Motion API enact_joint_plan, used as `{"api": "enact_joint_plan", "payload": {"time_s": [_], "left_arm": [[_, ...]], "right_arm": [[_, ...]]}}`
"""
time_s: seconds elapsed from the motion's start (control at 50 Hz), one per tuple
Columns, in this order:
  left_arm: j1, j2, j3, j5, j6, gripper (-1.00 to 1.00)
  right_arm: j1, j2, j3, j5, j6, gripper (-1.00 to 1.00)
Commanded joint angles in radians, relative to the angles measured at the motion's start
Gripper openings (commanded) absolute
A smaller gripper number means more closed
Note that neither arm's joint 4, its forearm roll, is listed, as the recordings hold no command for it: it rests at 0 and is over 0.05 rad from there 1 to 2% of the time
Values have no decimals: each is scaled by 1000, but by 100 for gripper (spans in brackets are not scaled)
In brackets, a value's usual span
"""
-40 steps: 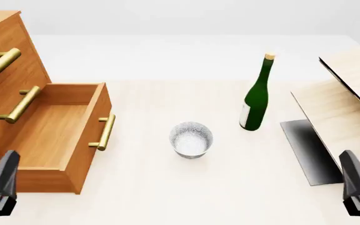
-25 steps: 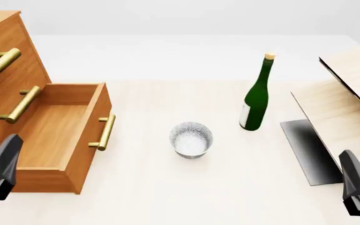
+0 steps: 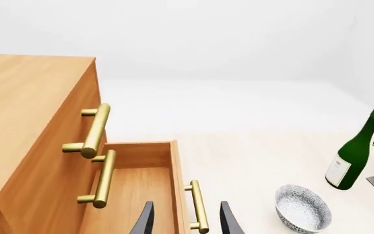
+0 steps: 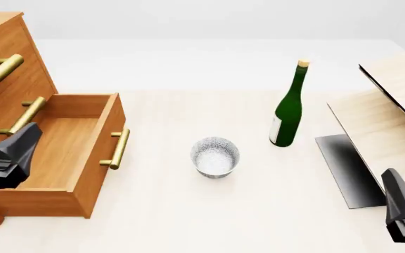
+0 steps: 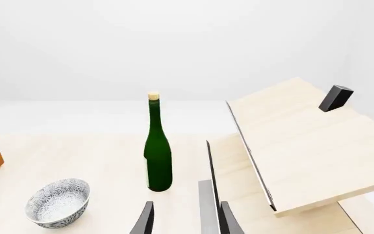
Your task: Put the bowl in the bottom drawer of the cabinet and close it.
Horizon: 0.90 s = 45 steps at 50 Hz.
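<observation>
The speckled white-grey bowl (image 4: 215, 156) stands upright on the table, right of the open bottom drawer (image 4: 61, 153), and shows in both wrist views (image 3: 302, 208) (image 5: 58, 202). The drawer is pulled out of the orange-brown cabinet (image 4: 6, 68) and its inside (image 3: 132, 195) holds nothing. My left gripper (image 4: 9, 136) hovers open over the drawer's near left part, its fingers (image 3: 144, 220) apart and holding nothing. My right gripper (image 4: 399, 205) is open low at the right, well away from the bowl, fingers (image 5: 146, 218) apart.
A green wine bottle (image 4: 287, 110) stands behind and right of the bowl. Pale slanted boards (image 4: 392, 121) and a dark panel (image 4: 347, 168) fill the right side. The two upper drawers are shut, with brass handles (image 4: 0, 74) sticking out.
</observation>
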Motion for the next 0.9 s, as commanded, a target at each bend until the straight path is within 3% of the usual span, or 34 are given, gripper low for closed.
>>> {"api": "enact_joint_plan", "payload": {"time_s": [0.02,0.16,0.32,0.46,0.52,0.56,0.74,0.76,0.78,0.9], "left_arm": [[-8,85,-75,22,8,100],[-34,137,-120,32,35,100],[-60,210,-192,68,-4,100],[-61,235,-219,88,20,100],[-55,259,-252,122,-19,100],[-57,254,-257,132,1,100],[-34,322,-274,157,-37,100],[-1,287,-274,165,-12,100],[-34,315,-274,159,-28,100],[-32,314,-278,158,-34,100]], "right_arm": [[0,0,-1,1,0,100],[0,0,-1,1,0,100],[0,0,-1,1,0,100],[0,0,-1,1,0,100],[0,0,-1,1,0,100],[0,0,-1,1,0,100],[0,0,-1,0,0,100],[0,0,-1,1,0,100],[0,0,-1,1,0,100],[0,0,-1,1,0,100]]}}
